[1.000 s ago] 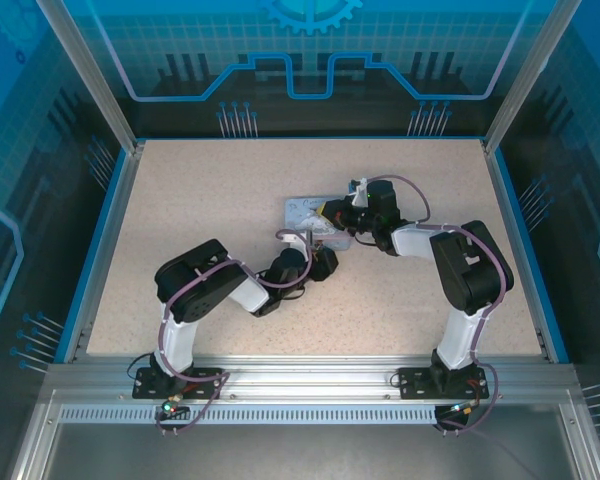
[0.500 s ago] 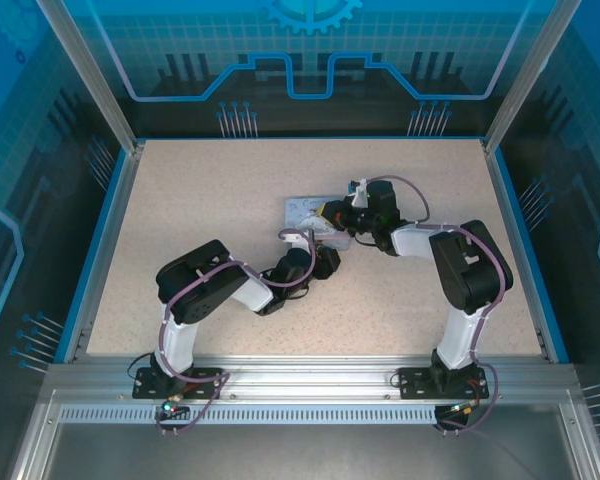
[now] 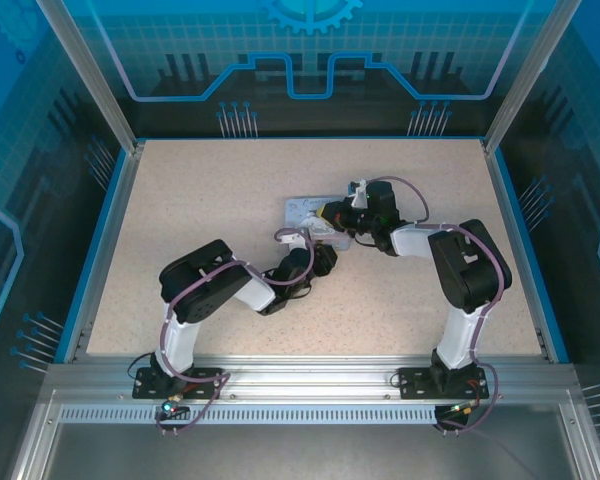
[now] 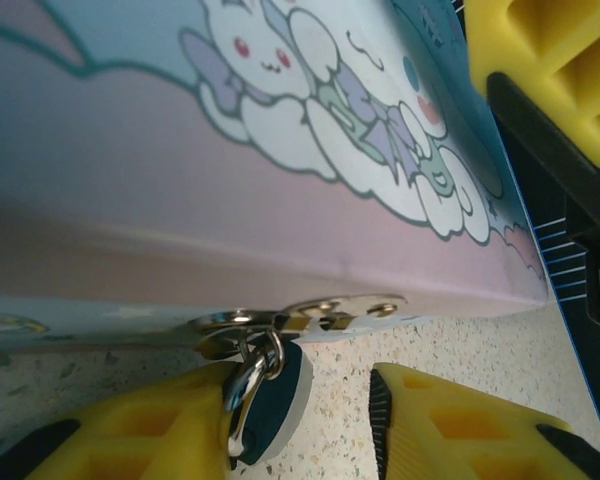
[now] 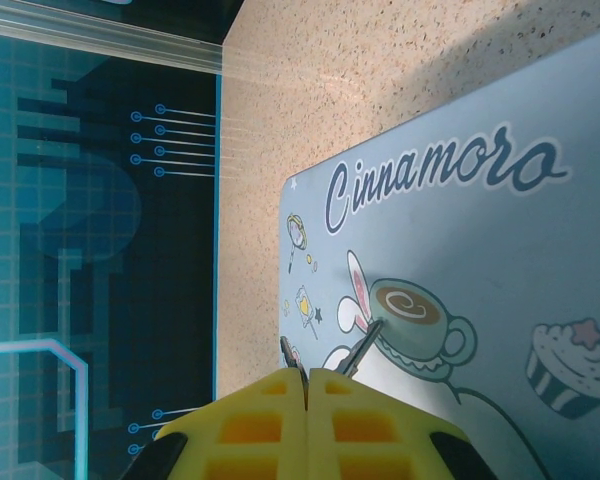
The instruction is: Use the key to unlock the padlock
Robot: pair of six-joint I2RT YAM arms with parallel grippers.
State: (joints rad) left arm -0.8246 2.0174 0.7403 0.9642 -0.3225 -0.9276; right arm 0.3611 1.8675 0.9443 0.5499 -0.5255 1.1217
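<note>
pale blue-lilac cartoon tin (image 3: 302,210) lies flat near the middle of the speckled worktop (image 3: 200,200); both arms reach in to it. left wrist view: tin's front wall close up, a silvery hasp (image 4: 325,310) sticking out at its lower edge. padlock (image 4: 280,395) hangs from the hasp by its shackle (image 4: 248,385), dark rounded body down by the worktop; resting on it or just above, cannot tell. left tool (image 4: 298,388) released, jaws standing apart on either side of the padlock. the picture-left finger (image 4: 130,430) touches shackle and body; the other finger (image 4: 460,430) sits clear, bare worktop showing between it and the lock. right tool (image 5: 305,378) clenched, yellow fingertips (image 5: 250,425) pressed together above the tin's printed lid, grasping the key (image 5: 362,350), a thin dark sliver jutting past the tips at a slant toward the lid's coffee-cup drawing. key is up over the lid, padlock down at the front wall. top view: right tool over the tin's right end, left tool at its near edge.
</note>
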